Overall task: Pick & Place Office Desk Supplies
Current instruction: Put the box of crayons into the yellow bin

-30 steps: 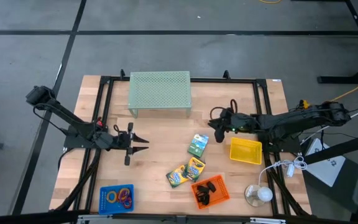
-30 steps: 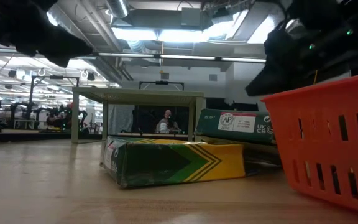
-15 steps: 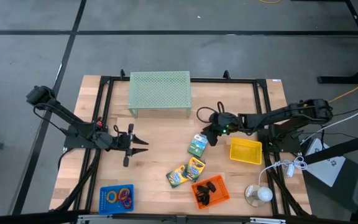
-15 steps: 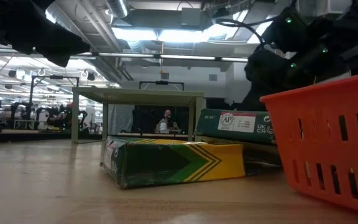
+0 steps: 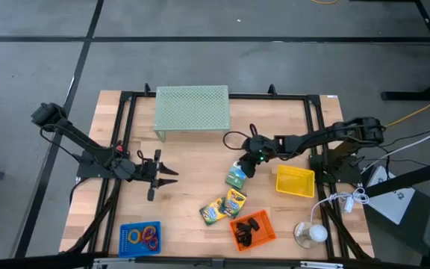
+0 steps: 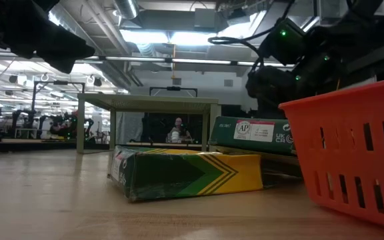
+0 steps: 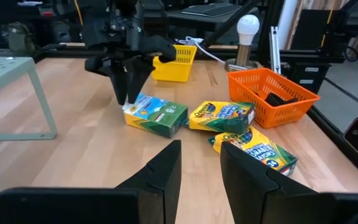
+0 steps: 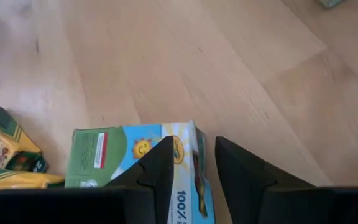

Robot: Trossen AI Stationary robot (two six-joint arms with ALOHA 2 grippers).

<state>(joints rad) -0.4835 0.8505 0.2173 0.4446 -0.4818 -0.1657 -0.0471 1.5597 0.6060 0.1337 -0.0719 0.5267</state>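
Three crayon boxes are seen on the bare wood; over the last second the right gripper [image 5: 246, 166] has been carried from beside the yellow basket [image 5: 295, 181] to directly above the green crayon box [image 5: 237, 175], so a grasp appears imminent. Its fingers [image 8: 157, 168] are parted and straddle the box's end edge without yet being clamped on it, while the left gripper [image 5: 164, 174] is held parted and empty, well apart. That box lies flat, green-sided with a blue sun-printed face, just beside the two yellow-and-green boxes [image 5: 223, 206].
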